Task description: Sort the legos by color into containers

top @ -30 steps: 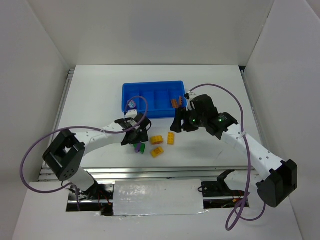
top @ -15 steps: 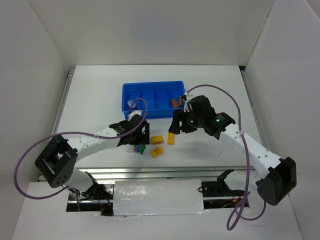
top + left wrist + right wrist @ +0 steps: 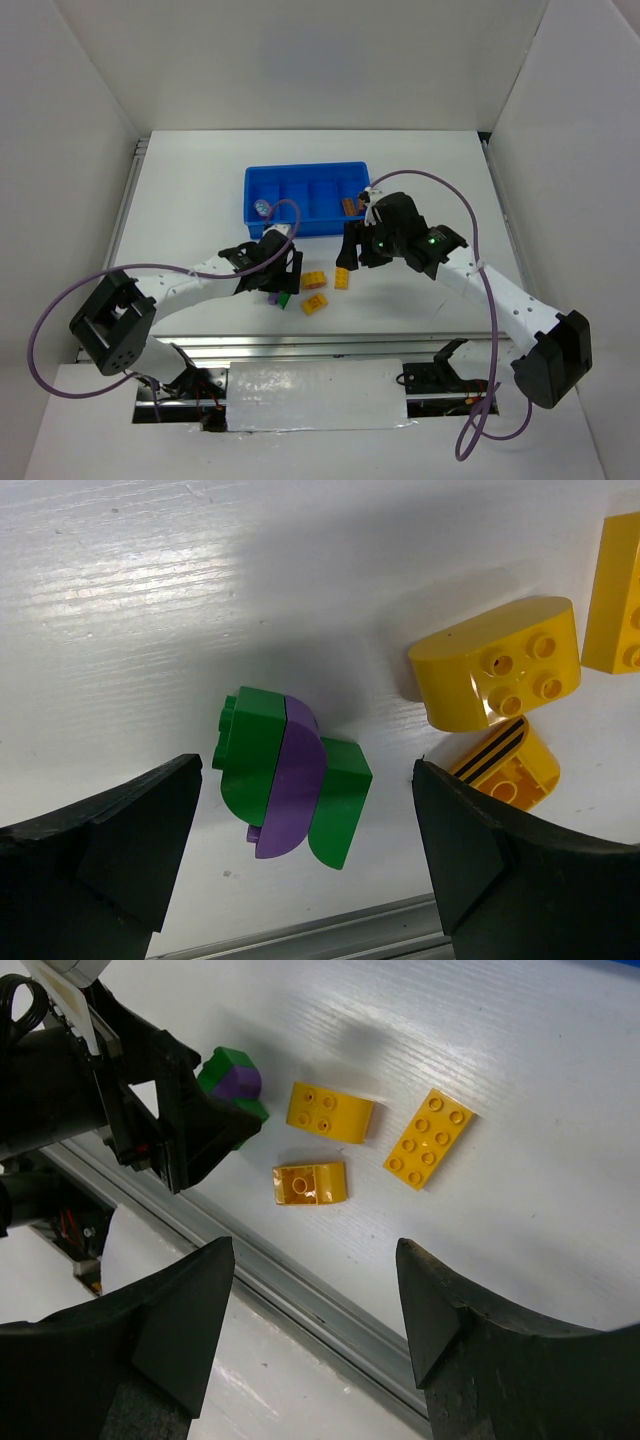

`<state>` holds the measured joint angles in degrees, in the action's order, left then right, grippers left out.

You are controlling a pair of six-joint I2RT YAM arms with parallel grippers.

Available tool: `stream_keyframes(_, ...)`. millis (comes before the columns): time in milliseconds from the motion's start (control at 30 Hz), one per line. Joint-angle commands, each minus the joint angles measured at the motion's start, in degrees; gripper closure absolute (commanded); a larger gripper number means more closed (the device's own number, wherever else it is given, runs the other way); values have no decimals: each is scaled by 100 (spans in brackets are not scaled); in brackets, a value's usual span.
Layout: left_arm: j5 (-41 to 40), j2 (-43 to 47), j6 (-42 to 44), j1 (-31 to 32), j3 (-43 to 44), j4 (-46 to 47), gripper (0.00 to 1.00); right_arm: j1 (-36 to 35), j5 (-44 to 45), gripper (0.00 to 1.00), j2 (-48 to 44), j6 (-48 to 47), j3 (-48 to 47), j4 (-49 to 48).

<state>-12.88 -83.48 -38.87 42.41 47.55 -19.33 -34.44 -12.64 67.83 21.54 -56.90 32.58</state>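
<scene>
green-and-purple lego cluster [image 3: 288, 777] lies unsorted, well apart from the blue tray [image 3: 300, 169]. left gripper [image 3: 305, 815] has just moved over it and spread wide, straddling it, nothing grasped: pickup is likely next. right gripper [image 3: 312, 1258] hangs released and empty above the yellow legos [image 3: 330, 1112].

The white table [image 3: 200, 180] beneath me has a fine streaked grain. A silver metal rail [image 3: 400, 345] runs along its 6 o'clock edge, with a shiny foil-covered panel [image 3: 315, 395] farther toward 6. Plain white walls [image 3: 300, 70] stand at 9, 12 and 3 o'clock.
</scene>
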Motion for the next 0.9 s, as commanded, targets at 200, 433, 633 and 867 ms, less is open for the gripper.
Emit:
stream_keyframes(200, 419, -133, 381, -14, -70, 131, 1, -72, 210, 27, -69, -62, -49, -129)
stream_keyframes(433, 261, -300, 398, -5, -176, 255, 6, -63, 166, 27, -33, -71, -49, -129)
stream_keyframes(633, 93, -458, 407, 4, -88, 254, 9, -72, 166, 27, -33, -62, -40, -146)
stream_keyframes(867, -284, -493, 556, 65, 61, 123, 0, -72, 139, 27, 2, -62, -14, -164)
